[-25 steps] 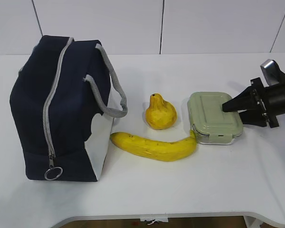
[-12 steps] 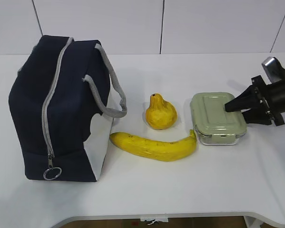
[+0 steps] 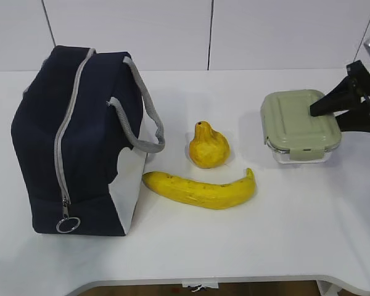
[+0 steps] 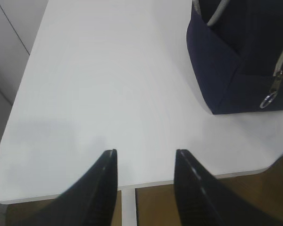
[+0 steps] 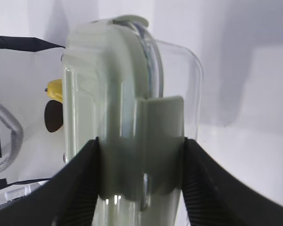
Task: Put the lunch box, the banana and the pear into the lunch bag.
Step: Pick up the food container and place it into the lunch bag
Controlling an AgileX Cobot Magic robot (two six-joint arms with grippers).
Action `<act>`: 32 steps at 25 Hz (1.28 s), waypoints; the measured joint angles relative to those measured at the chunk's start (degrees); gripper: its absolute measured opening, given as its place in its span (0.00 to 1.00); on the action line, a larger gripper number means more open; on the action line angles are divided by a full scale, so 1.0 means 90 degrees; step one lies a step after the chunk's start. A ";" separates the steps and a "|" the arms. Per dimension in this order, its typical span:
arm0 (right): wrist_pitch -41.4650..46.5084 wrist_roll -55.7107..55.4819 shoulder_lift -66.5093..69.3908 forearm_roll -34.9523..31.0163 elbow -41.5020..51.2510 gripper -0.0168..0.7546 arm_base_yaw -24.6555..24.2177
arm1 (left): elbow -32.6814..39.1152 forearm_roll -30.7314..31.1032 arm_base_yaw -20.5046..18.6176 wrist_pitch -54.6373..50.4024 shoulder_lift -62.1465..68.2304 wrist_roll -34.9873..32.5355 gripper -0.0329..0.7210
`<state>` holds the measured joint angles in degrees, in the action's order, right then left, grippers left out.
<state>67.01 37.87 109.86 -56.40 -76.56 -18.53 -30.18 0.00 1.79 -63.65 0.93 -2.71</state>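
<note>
Black ribbed right gripper (image 5: 140, 179) clamps the clear, sage-lidded lunch box (image 3: 300, 126), apparently lifted at far right. Zipped navy fabric lunch bag (image 3: 80, 132) stands far left; it likely needs opening first. Left gripper (image 4: 145, 181) hangs open.

bare counter (image 3: 277, 222) in front and right, open passage | pear (image 3: 208, 145) and banana (image 3: 200, 189) block mid-counter, small gap between them | lunch bag (image 3: 74, 142) fills left, zipped, handles (image 3: 145, 117) stick out toward pear | free counter left of bag
</note>
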 joint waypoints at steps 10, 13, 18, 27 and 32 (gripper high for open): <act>0.0079 -0.0613 -0.1037 0.0027 0.0000 0.51 0.0000 | -0.0693 -0.0916 0.0000 0.0000 0.0984 0.0000 0.45; 0.0109 -0.0713 -0.1219 -0.0078 0.0011 0.51 0.0000 | -0.0984 -0.1392 0.0000 0.0000 0.1579 0.0000 0.44; 0.0136 -0.0746 -0.1451 -0.0515 0.0012 0.51 0.0087 | -0.1564 -0.2251 0.0000 -0.0025 0.2753 0.0000 0.42; 0.0172 -0.0754 -0.1516 -0.0757 0.0012 0.51 0.0880 | -0.2967 -0.3031 0.0000 -0.0641 0.5446 0.0010 0.42; 0.0172 -0.0754 -0.1516 -0.0968 0.0012 0.51 0.1393 | -0.3774 -0.3060 0.0000 -0.0802 0.6673 -0.0209 0.42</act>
<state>68.56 31.09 96.22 -65.11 -76.46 -5.98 -64.14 -27.54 1.79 -70.87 60.99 -4.59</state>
